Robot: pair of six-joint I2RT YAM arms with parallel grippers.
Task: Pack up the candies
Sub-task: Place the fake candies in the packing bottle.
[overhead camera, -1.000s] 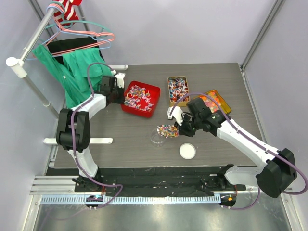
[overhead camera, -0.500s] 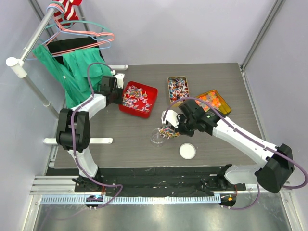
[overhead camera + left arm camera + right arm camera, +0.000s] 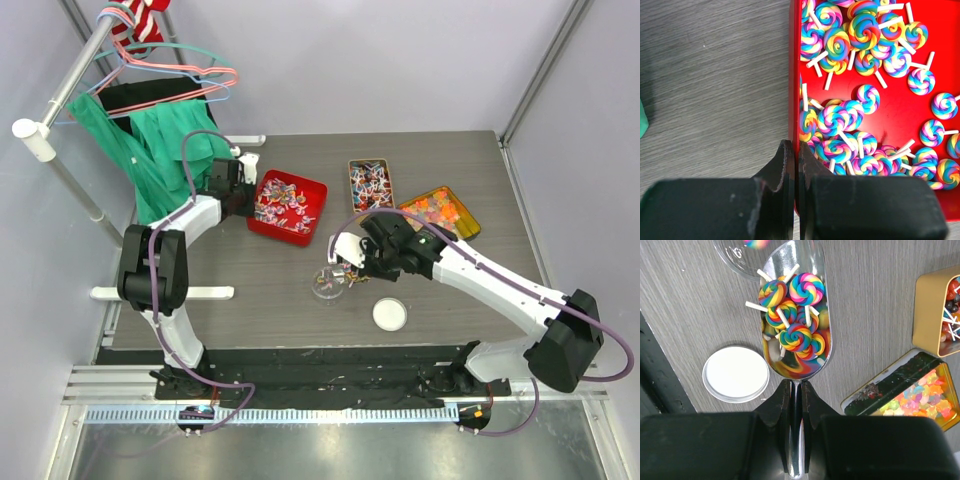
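The candies (image 3: 860, 30) are rainbow-swirl lollipops on white sticks, piled in a red tray (image 3: 794, 75) at the table's back left (image 3: 290, 237). My left gripper (image 3: 795, 147) is shut on the tray's left rim, one jaw inside the wall and one outside (image 3: 248, 200). My right gripper (image 3: 795, 387) is shut on the handle of a shiny metal scoop (image 3: 815, 260) that holds several candies (image 3: 806, 288). The scoop's tip reaches over the rim of a clear round jar (image 3: 735, 255), mid-table in the top view (image 3: 325, 290). One candy shows inside the jar.
A white round lid (image 3: 390, 314) lies just right of the jar. Two gold tins stand behind my right arm, one with red-and-blue sweets (image 3: 370, 185), one with orange, yellow and green pieces (image 3: 440, 212). A rail with hangers and green cloth (image 3: 150, 150) rises at the left.
My right gripper has turned the loaded scoop a little at the clear jar. The left gripper has stayed on the tray rim.
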